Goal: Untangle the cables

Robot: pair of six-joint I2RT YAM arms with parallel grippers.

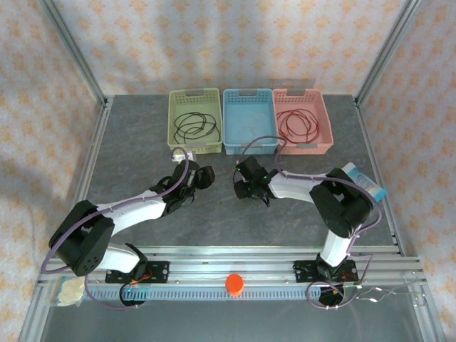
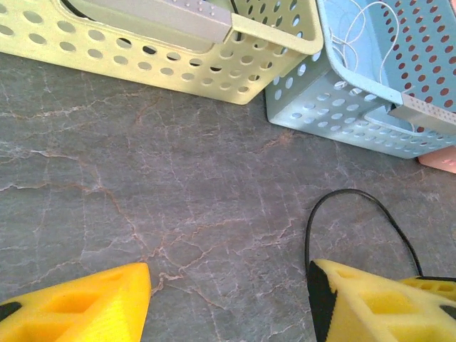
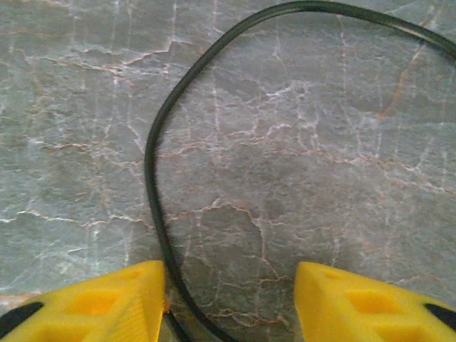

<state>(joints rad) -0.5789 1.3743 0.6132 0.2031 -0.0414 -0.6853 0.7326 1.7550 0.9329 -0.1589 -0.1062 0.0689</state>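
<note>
The left arm [image 1: 135, 211] stretches from its near-left base far and rightward. The right arm [image 1: 299, 187] rises from its near-right base, then folds leftward. The left gripper [image 1: 202, 177] and right gripper [image 1: 242, 187] meet mid-scene, close but apart, both with jaws parted and clamping nothing.

Left basket [image 1: 196, 147], middle basket [image 1: 249, 147], right basket [image 1: 306, 148] line the table's [image 1: 135, 157] far edge, cables [image 1: 196, 126] inside each.
</note>
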